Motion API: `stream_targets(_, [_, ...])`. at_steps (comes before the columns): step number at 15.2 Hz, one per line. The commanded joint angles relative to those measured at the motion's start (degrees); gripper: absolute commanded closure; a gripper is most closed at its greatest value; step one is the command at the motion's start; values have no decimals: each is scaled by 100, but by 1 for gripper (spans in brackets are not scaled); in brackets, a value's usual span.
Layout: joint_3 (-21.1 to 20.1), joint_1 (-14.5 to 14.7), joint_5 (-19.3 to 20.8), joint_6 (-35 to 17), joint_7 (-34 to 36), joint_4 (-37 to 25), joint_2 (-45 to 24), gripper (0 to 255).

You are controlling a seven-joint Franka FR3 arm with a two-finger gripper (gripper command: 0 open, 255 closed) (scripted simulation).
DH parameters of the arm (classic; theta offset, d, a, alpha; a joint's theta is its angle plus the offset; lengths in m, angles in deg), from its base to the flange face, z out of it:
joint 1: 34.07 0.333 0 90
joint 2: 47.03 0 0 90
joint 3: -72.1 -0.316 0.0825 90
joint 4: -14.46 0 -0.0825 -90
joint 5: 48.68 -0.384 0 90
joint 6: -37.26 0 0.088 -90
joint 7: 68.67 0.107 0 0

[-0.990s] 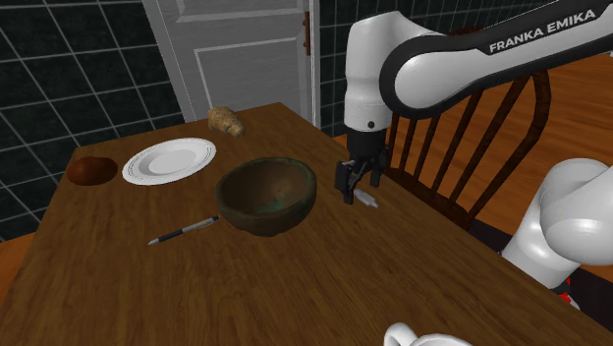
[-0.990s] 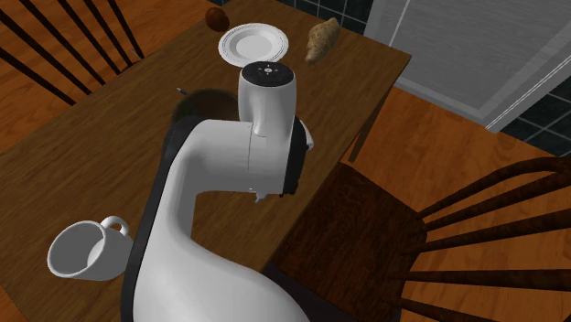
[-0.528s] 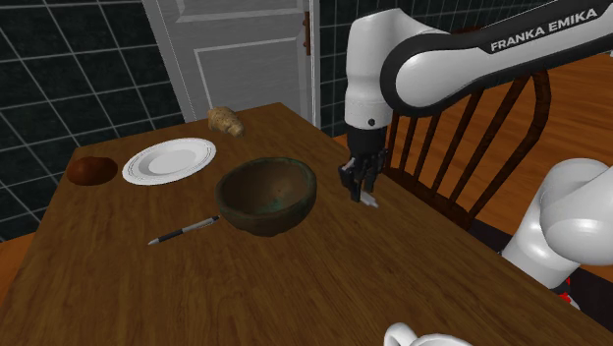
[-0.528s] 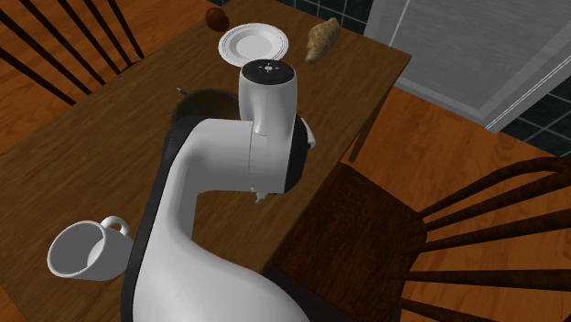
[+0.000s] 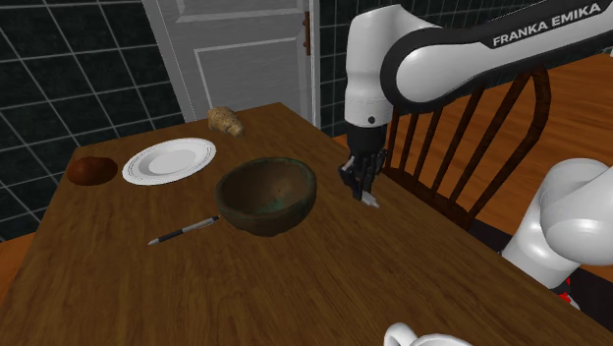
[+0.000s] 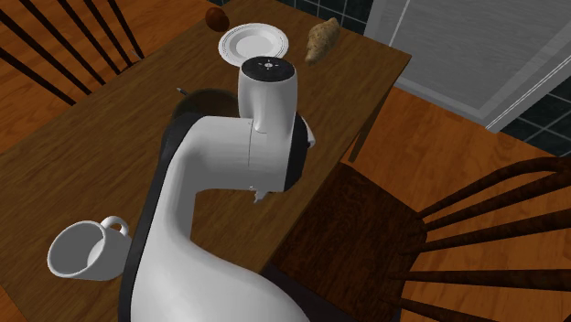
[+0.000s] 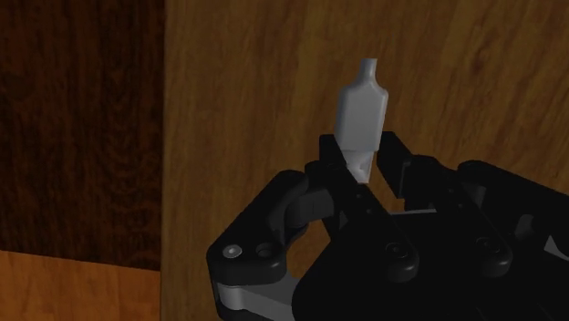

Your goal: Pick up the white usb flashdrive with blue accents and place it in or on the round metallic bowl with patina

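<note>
The flash drive (image 7: 363,117) is a small grey-white stick with a narrow plug at its far end. My gripper (image 7: 359,170) is shut on its near end, and the rest of it sticks out past the fingertips over the wooden table. In the shoulder view the gripper (image 5: 361,187) points down at the table's right edge, with the flash drive's (image 5: 370,201) pale tip showing just below it. The round bowl (image 5: 266,195), dark metal with green patina, stands on the table to the left of the gripper, a short gap away.
A black pen (image 5: 184,230) lies left of the bowl. Farther back are a white plate (image 5: 169,159), a brown round lump (image 5: 90,170) and a tan knobbly root (image 5: 226,122). A white cup (image 6: 82,249) lies near the stand. A dark wooden chair (image 5: 472,138) stands beside the table edge.
The fingers stood open astride the flash drive a second ago and have since closed onto it. The arm has risen very slightly.
</note>
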State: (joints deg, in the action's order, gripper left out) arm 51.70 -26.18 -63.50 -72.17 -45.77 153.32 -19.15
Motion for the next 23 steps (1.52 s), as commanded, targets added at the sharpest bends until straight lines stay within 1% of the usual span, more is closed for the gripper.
stream_targets(1, [14, 12, -18, 140, 17, -97, 22, 255])
stream_targets(12, [141, -22, 74, 1002, 91, -860, 122, 255])
stream_targets(23, [238, -63, 162, 1827, 182, -1750, 58, 255])
